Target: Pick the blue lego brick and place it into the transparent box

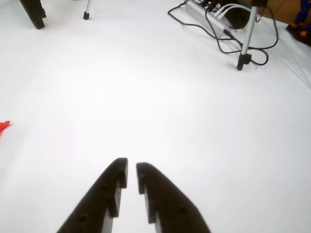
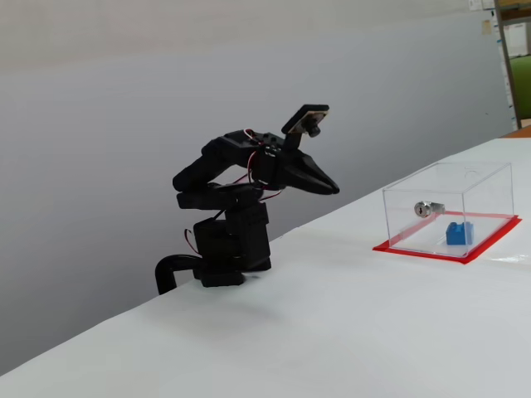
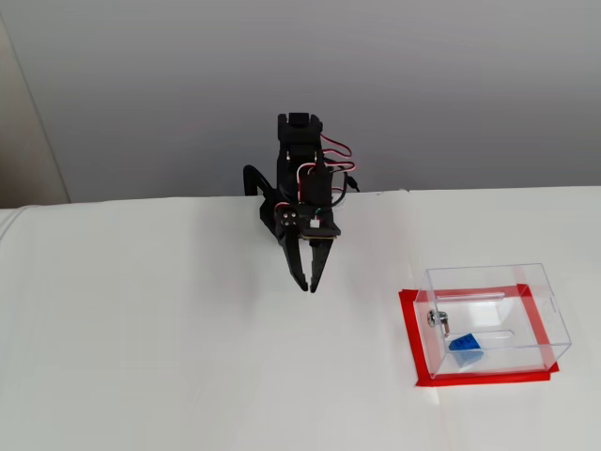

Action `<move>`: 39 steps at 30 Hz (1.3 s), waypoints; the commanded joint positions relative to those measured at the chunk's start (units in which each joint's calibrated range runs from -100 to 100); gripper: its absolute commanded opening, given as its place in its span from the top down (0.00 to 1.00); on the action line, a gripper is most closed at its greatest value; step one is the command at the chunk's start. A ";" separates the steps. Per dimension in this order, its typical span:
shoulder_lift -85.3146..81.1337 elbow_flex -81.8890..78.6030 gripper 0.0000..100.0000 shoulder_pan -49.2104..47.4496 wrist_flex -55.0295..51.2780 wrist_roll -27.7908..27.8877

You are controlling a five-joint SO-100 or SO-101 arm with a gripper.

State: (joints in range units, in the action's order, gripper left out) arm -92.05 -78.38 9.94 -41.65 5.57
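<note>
Wrist view: gripper points over the bare white table; the jaws stand nearly together with a thin slit between them and hold nothing. Tripod legs and cables lie at the far edge. A red sliver shows at the left border.

Side fixed view: the arm is folded near its base, gripper empty and well apart from the transparent box. The blue lego brick rests on the box floor, beside the lock cylinder.

Upper fixed view: the blue lego brick lies tilted inside the transparent box, on the red-edged base. The task appears complete.

Handling, as judged: the brick is light, rigid and smooth-walled, so it is not fragile but may slip. The flat opposite side walls offer the best hold, not the studded top.
</note>
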 commanded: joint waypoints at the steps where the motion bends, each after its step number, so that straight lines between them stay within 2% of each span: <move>1: -4.64 -5.89 0.97 0.01 1.09 -0.25; 10: -7.86 -17.10 0.97 -1.99 1.09 -0.25; 18: -7.95 -21.08 0.97 -2.14 5.27 -0.30; 23: -7.95 -21.08 0.97 -1.32 2.65 -0.56; 29: -7.95 -21.08 0.98 -0.29 0.39 -5.00; 39: -7.95 -21.08 0.98 1.27 -8.14 -5.26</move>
State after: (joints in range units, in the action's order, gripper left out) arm -99.15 -98.50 10.79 -48.41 0.54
